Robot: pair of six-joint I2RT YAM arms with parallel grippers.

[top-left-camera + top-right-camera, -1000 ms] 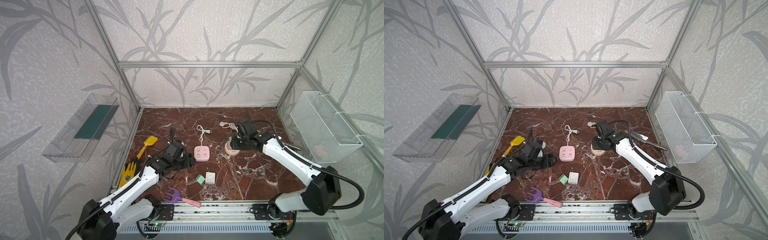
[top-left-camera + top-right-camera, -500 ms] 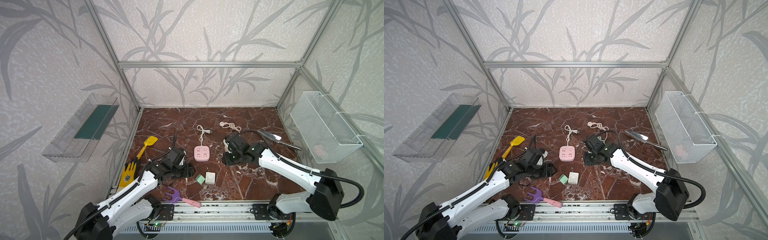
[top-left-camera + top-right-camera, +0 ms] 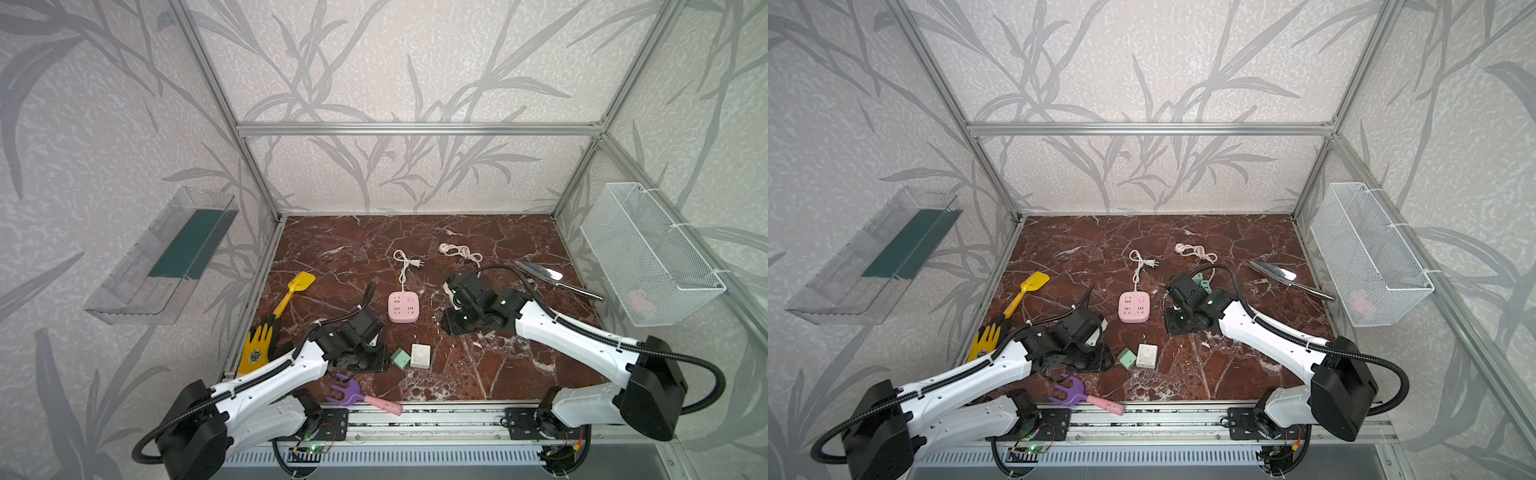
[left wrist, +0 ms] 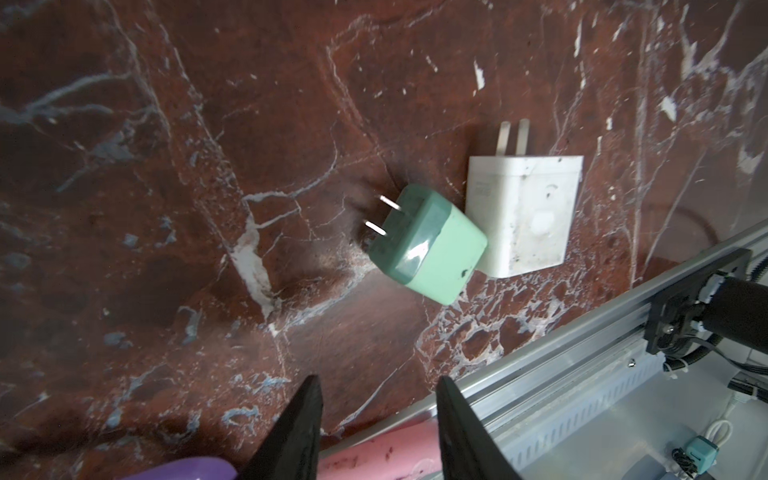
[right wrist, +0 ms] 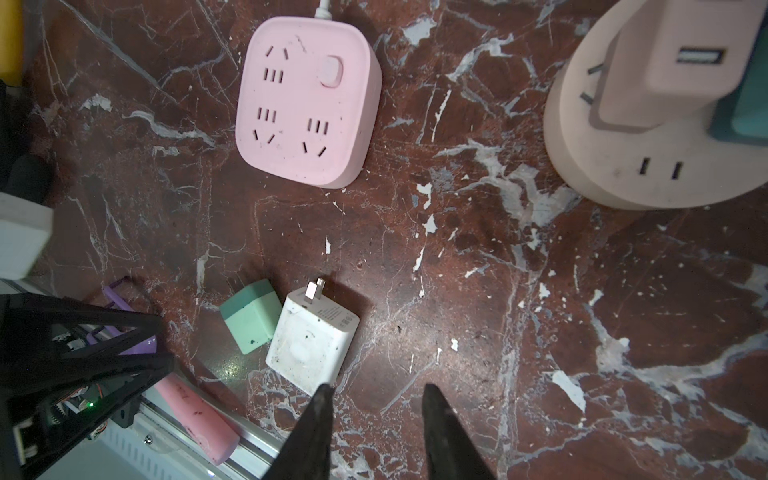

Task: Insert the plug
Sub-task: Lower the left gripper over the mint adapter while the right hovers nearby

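While you are looking in from the front rail, the purple rake (image 3: pixel 353 392) with its pink handle is lying nearest to you on the marble surface (image 3: pixel 519 365). Just past it your left claw (image 4: pixel 378 380) is hanging low with its jaws parted and nothing between them. The green plug (image 4: pixel 428 245) is lying on its side a little ahead of that claw, its two prongs bare and level with the surface. One corner is touching the white plug (image 4: pixel 523 216), which is lying flat on its right in both top views.

Further in and to the right, your right claw (image 5: pixel 378 388) is hovering above bare marble, jaws slightly apart and gripping nothing. The pink power strip (image 5: pixel 307 99) is sitting face up between the two arms, beyond both loose plugs, with all its sockets empty. Its white cord (image 3: pixel 402 266) is curling toward the back wall. Beside the right arm, a round beige socket base (image 5: pixel 648 166) is carrying a pale pink adapter (image 5: pixel 665 62).

At the left edge a yellow glove (image 3: pixel 257 349) and a yellow shovel (image 3: pixel 297 286) are lying. A metal trowel (image 3: pixel 544 274) is resting far right, near the wire basket (image 3: pixel 648 253).
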